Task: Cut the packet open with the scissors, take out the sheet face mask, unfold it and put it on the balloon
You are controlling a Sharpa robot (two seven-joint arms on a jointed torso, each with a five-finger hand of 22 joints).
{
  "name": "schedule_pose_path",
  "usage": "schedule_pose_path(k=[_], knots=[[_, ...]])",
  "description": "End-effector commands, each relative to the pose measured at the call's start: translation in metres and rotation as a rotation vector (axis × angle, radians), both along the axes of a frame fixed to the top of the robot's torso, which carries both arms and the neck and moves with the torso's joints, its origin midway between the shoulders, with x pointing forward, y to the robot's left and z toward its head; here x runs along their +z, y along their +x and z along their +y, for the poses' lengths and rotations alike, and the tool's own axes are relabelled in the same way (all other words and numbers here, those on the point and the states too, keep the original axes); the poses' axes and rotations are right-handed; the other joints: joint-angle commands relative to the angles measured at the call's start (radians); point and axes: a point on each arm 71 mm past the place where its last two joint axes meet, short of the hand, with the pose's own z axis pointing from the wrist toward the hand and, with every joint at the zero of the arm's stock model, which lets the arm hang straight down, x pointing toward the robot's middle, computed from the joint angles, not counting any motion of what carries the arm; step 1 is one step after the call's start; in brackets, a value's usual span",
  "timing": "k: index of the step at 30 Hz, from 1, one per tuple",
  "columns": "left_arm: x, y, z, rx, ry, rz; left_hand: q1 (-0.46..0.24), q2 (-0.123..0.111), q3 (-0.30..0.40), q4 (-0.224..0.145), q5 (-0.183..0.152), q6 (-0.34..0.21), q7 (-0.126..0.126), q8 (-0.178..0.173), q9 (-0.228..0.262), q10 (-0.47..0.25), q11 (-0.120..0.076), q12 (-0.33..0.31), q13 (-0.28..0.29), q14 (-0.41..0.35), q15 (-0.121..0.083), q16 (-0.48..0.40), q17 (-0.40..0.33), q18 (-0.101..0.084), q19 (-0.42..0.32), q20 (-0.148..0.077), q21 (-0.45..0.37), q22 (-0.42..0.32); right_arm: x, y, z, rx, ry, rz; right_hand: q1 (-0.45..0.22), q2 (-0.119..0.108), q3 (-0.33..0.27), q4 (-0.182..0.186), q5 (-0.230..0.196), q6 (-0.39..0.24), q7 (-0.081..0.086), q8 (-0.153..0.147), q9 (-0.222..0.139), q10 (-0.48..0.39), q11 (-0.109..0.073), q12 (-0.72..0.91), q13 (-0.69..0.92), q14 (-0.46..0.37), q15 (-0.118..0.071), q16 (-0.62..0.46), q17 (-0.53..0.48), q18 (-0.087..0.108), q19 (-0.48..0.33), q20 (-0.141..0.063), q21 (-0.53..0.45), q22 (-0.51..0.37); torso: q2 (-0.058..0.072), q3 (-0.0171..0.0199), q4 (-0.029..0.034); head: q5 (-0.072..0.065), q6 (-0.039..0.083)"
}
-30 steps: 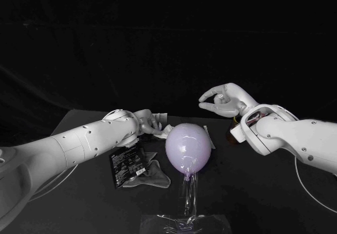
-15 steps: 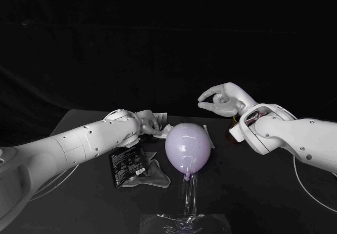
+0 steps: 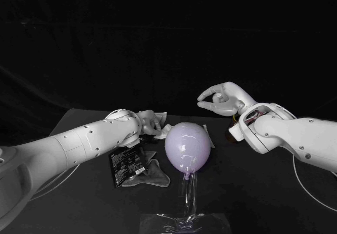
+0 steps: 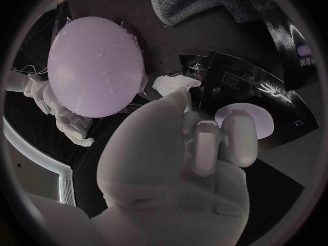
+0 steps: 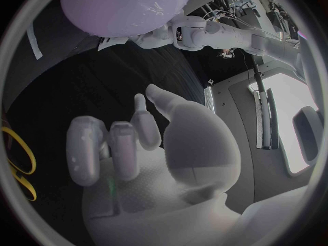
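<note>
The lilac balloon (image 3: 188,147) (image 4: 95,65) (image 5: 126,5) stands upright on a clear stand (image 3: 187,195). My left hand (image 3: 149,122) (image 4: 191,142) is close to the balloon's left side. Its fingers are curled in and its thumb tip pinches a small white folded piece of the sheet face mask (image 3: 163,129) (image 4: 172,83), which lies against the balloon. The black packet (image 3: 126,163) (image 4: 253,93) lies flat on the table under my left forearm. My right hand (image 3: 223,100) (image 5: 130,147) is raised behind and to the right of the balloon, fingers curled towards the thumb with nothing in them.
A crumpled grey cloth (image 3: 151,178) (image 4: 194,5) lies beside the packet. The stand's clear base (image 3: 186,222) sits at the table's front edge. Yellow loops (image 5: 17,164), seemingly scissor handles, lie near my right wrist, and a dark brownish thing (image 3: 231,134) rests there.
My left hand has shifted slightly with the white piece, staying at the balloon's side. My right hand has stayed still and keeps its curled shape.
</note>
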Motion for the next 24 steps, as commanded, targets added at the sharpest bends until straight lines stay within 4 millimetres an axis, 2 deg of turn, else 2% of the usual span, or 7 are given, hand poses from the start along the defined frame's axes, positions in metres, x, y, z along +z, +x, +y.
schedule_pose_path(k=[1, 5, 6, 9, 10, 17, 24], knots=[[0.004, 0.000, -0.005, -0.025, -0.049, -0.039, -0.031, -0.018, 0.085, -0.024, 0.003, -0.005, 0.004, 0.025, 0.024, 0.026, -0.006, 0.001, 0.020, 0.105, -0.005, 0.004, 0.263, -0.006, -0.002, -0.007, 0.008, 0.004, 0.000, 0.000, 0.001, 0.007, -0.009, -0.006, 0.007, 0.000, -0.007, 0.003, 0.006, 0.002, 0.004, -0.006, -0.002, 0.001, 0.007, 0.004, 0.022, 0.090, 0.006, 0.003, 0.221, -0.007, 0.042, 0.003, 0.004, 0.223, 0.000, -0.0003, -0.0002, -0.001, 0.002], [0.008, 0.001, -0.006, -0.014, -0.097, -0.069, -0.074, -0.049, 0.181, -0.058, 0.005, -0.004, 0.004, 0.045, 0.041, 0.046, -0.012, 0.008, 0.046, 0.105, -0.007, 0.004, 0.263, -0.006, -0.003, -0.008, 0.009, 0.006, 0.001, 0.000, 0.001, 0.006, -0.009, -0.008, 0.007, 0.000, -0.007, 0.004, 0.006, 0.002, 0.004, -0.007, -0.002, 0.001, 0.007, 0.003, 0.021, 0.090, 0.006, 0.003, 0.221, -0.007, 0.041, 0.003, 0.004, 0.222, 0.000, -0.0003, -0.0003, 0.000, 0.002], [0.008, 0.001, -0.005, -0.008, -0.112, -0.074, -0.074, -0.049, 0.181, -0.058, 0.005, -0.004, 0.004, 0.045, 0.041, 0.046, -0.012, 0.008, 0.046, 0.105, -0.007, 0.004, 0.263, -0.006, -0.003, -0.008, 0.009, 0.006, 0.001, 0.000, 0.001, 0.006, -0.009, -0.008, 0.007, 0.000, -0.007, 0.004, 0.006, 0.002, 0.004, -0.007, -0.002, 0.001, 0.007, 0.003, 0.021, 0.090, 0.006, 0.003, 0.221, -0.007, 0.041, 0.003, 0.004, 0.222, 0.000, -0.0001, 0.0001, -0.001, 0.003], [0.010, 0.001, -0.004, 0.016, -0.168, -0.072, -0.114, -0.068, 0.247, -0.082, 0.006, -0.003, 0.000, 0.058, 0.054, 0.057, -0.012, 0.012, 0.060, 0.105, -0.010, 0.004, 0.263, -0.008, 0.002, -0.010, 0.013, 0.014, 0.000, 0.001, 0.001, 0.004, -0.009, -0.008, 0.007, 0.000, -0.007, 0.004, 0.006, 0.002, 0.004, -0.007, -0.002, 0.001, 0.007, 0.003, 0.021, 0.090, 0.006, 0.003, 0.221, -0.007, 0.041, 0.003, 0.004, 0.222, -0.002, 0.0002, 0.0015, -0.001, 0.004], [0.010, 0.000, -0.003, 0.025, -0.188, -0.063, -0.148, -0.083, 0.290, -0.102, 0.009, -0.008, -0.001, 0.064, 0.063, 0.062, -0.013, 0.010, 0.065, 0.105, -0.011, 0.004, 0.263, -0.008, 0.004, -0.011, 0.014, 0.017, 0.000, 0.001, 0.001, 0.003, -0.010, -0.008, 0.006, 0.001, -0.008, 0.005, 0.005, 0.003, 0.004, -0.007, -0.002, 0.001, 0.007, 0.004, 0.022, 0.089, 0.006, 0.002, 0.220, -0.007, 0.041, 0.003, 0.003, 0.222, -0.002, 0.0003, 0.0014, -0.001, 0.005], [0.019, -0.002, -0.001, 0.076, -0.333, 0.085, -0.190, -0.090, 0.331, -0.130, 0.007, -0.004, -0.003, 0.077, 0.077, 0.075, -0.014, 0.013, 0.080, 0.105, -0.013, 0.004, 0.263, -0.008, 0.004, -0.012, 0.014, 0.017, 0.000, 0.003, -0.002, -0.004, -0.013, -0.008, 0.006, 0.001, -0.008, 0.005, 0.005, 0.003, 0.004, -0.007, -0.002, 0.001, 0.007, 0.004, 0.022, 0.089, 0.006, 0.002, 0.220, -0.007, 0.041, 0.003, 0.003, 0.222, -0.003, 0.0010, 0.0007, -0.002, 0.012], [0.044, 0.002, 0.000, 0.104, -0.410, 0.141, -0.202, -0.090, 0.338, -0.134, 0.007, -0.006, -0.003, 0.080, 0.080, 0.077, -0.014, 0.014, 0.083, 0.105, -0.013, 0.004, 0.262, -0.007, 0.000, -0.012, 0.012, 0.012, -0.001, 0.006, -0.003, -0.010, -0.017, -0.008, 0.008, 0.003, -0.009, 0.006, 0.004, 0.006, 0.003, -0.008, -0.002, 0.002, 0.007, 0.006, 0.023, 0.090, 0.006, 0.003, 0.221, -0.007, 0.042, 0.003, 0.005, 0.223, -0.004, 0.0026, -0.0002, 0.000, 0.025]])
